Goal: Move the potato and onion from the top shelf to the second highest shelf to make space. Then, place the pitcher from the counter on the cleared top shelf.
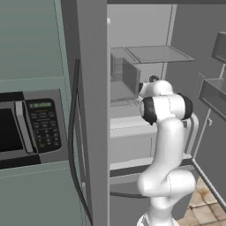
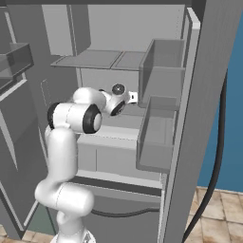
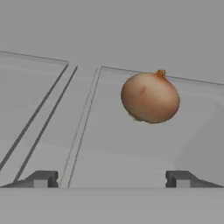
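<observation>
The white arm comes up from the lower right of the left base view, goes straight up through a fat elbow with a dark ring, then bends forward so the wrist reaches into the open fridge around mid-frame. In the right base view it's the same pose from the other side: up from the lower left, elbow at left-center, forearm pointing right toward the middle of the frame.

In the hand view the gripper has its two dark fingertips spread wide, one at the bottom left and one at the bottom right, with nothing between them. Not pinching anything.

One onion, orange-tan with a little tip on top, sits in the upper right-center of the hand view on a pale grey shelf panel, well ahead of the fingertips and not touching them. I can't tell which shelf level that panel is from this view.

The top shelf shows as two thin panels side by side in the upper middle of the left base view. There's one microwave at the left edge, mid-height.
</observation>
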{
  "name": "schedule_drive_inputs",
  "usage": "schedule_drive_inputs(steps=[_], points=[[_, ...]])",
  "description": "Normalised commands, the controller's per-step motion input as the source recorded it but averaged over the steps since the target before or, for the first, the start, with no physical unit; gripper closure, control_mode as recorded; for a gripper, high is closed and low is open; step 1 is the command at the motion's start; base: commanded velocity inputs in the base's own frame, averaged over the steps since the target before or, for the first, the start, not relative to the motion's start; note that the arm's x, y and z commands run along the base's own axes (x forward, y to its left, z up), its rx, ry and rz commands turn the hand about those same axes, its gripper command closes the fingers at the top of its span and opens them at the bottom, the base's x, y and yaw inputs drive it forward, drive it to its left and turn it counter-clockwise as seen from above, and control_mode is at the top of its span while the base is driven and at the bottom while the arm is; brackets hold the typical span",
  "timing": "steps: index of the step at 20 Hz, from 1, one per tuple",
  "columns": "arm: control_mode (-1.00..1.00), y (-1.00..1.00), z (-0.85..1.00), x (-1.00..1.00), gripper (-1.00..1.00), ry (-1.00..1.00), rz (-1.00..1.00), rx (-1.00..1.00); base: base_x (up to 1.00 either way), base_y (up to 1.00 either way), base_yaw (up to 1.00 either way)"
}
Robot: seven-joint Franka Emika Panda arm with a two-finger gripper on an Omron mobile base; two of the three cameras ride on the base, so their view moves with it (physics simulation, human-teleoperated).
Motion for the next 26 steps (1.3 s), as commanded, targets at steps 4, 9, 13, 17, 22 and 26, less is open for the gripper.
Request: schedule_drive_inputs(steps=[4,9,13,17,22,26], points=[[-1.00,0.19,0.02,-1.00,-1.00,-0.08,0.00,-0.09,0.00,0.00,0.00],[-1.00,0.02,0.28,-0.91,-1.00,-0.10,0.00,-0.05,0.00,0.00,0.00],[-1.00,0.00,0.46,-0.87,-1.00,-0.10,0.00,0.00,0.00,0.00,0.00],[-1.00,0.00,0.53,-0.83,-1.00,-0.10,0.00,0.00,0.00,0.00,0.00],[-1.00,0.06,0.41,-0.90,-1.00,-0.01,0.00,0.00,0.00,0.00,0.00],[-1.00,0.21,0.48,-0.77,-1.00,0.01,0.03,0.00,0.00,0.00,0.00]])
